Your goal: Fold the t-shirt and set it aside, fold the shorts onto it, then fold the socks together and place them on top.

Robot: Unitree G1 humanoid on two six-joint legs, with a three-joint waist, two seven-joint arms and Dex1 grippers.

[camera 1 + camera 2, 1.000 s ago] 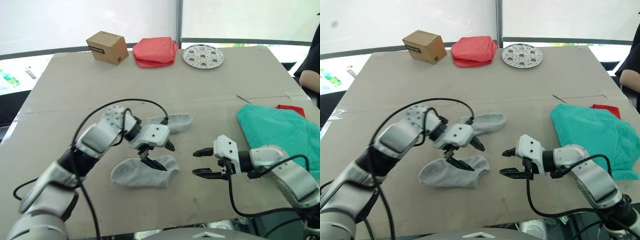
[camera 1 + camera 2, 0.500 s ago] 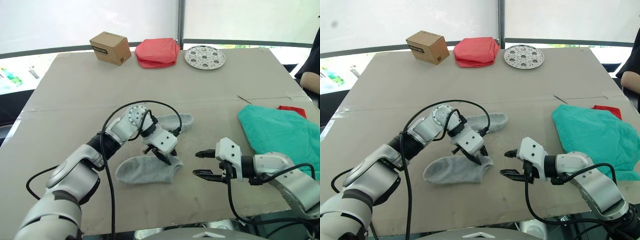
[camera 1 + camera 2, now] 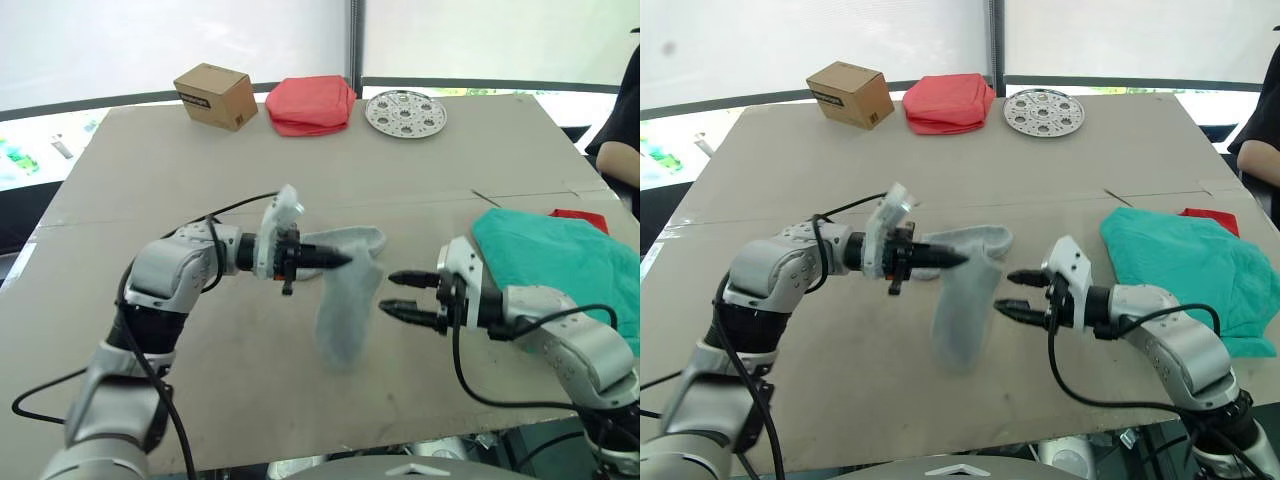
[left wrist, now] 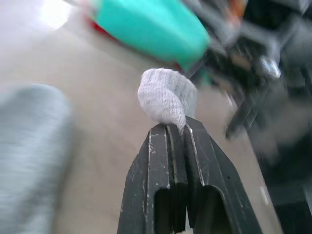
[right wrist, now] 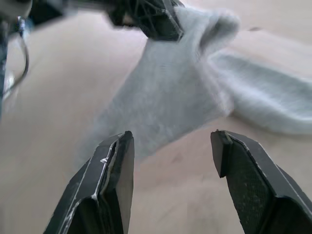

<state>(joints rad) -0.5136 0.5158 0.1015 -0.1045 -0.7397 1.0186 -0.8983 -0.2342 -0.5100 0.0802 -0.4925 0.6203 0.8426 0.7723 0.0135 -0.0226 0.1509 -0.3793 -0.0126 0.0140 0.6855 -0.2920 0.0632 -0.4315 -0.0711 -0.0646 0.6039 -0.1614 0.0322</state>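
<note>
A: What's nearest?

B: The right gripper (image 3: 399, 295), fingers spread and holding nothing, just beside a grey sock (image 3: 345, 305) that hangs over the desk (image 3: 420, 180).

A: Who holds that sock?

B: The left gripper (image 3: 340, 260), fingers pinched shut on its upper end.

A: And the other sock?

B: The second sock (image 3: 352, 238) lies flat just behind the hanging one.

A: The clothes?

B: The shorts (image 3: 560, 262) lie at the desk's right edge, over the t-shirt (image 3: 582, 219), which shows as a red corner behind them.

A: Farther back?

B: A box (image 3: 214, 95), a pink folded cloth (image 3: 312, 104) and a perforated metal disc (image 3: 406, 111) in a row.
</note>
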